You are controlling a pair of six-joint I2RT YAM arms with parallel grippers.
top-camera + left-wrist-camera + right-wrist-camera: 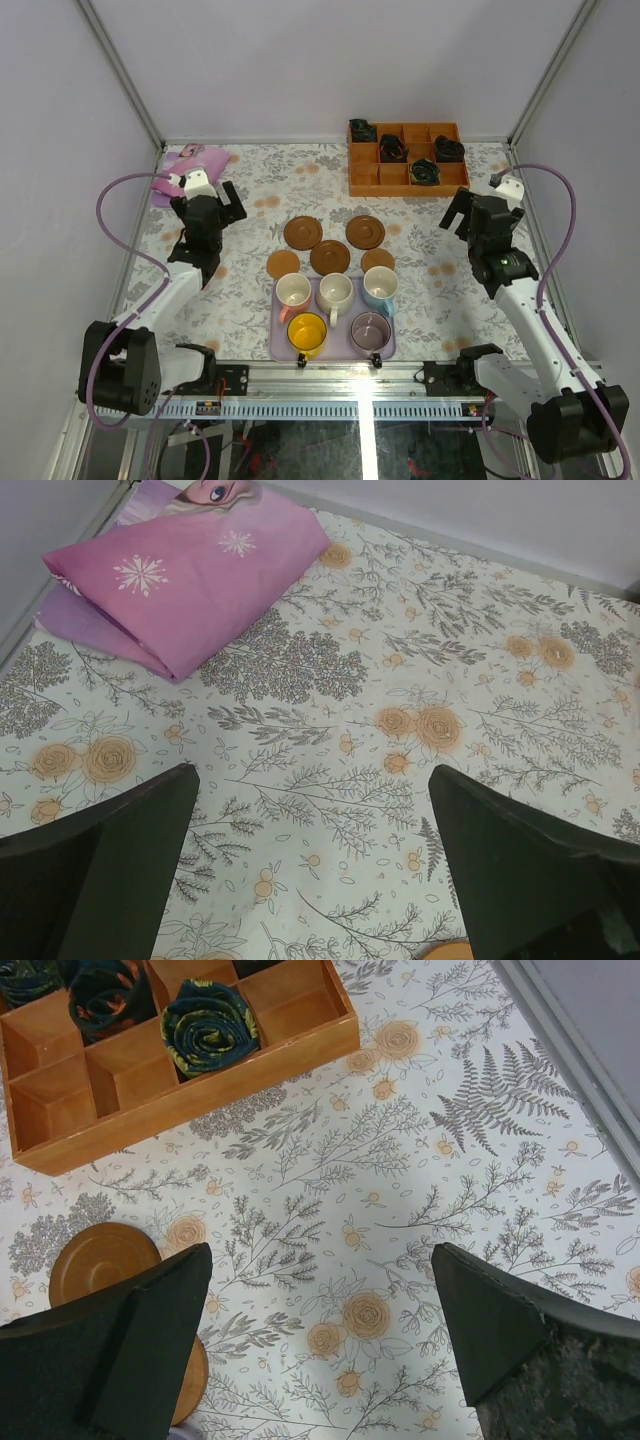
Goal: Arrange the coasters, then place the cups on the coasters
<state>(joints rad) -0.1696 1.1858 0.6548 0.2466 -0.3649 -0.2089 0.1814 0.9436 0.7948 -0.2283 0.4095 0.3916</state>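
Counting from the left: one folded pink cloth [185,165] in the far corner. The left gripper [218,210] hovers near it, jaws wide and holding nothing. Five coasters [330,257], three dark and two tan, cluster mid-table with no cup on any. Five cups [335,292] stand just in front on one lavender tray [341,318], three behind and two nearer. One orange box [400,187] sits far right and holds four dark rolled cloths [427,172]. The right gripper [462,212] is spread wide and empty.
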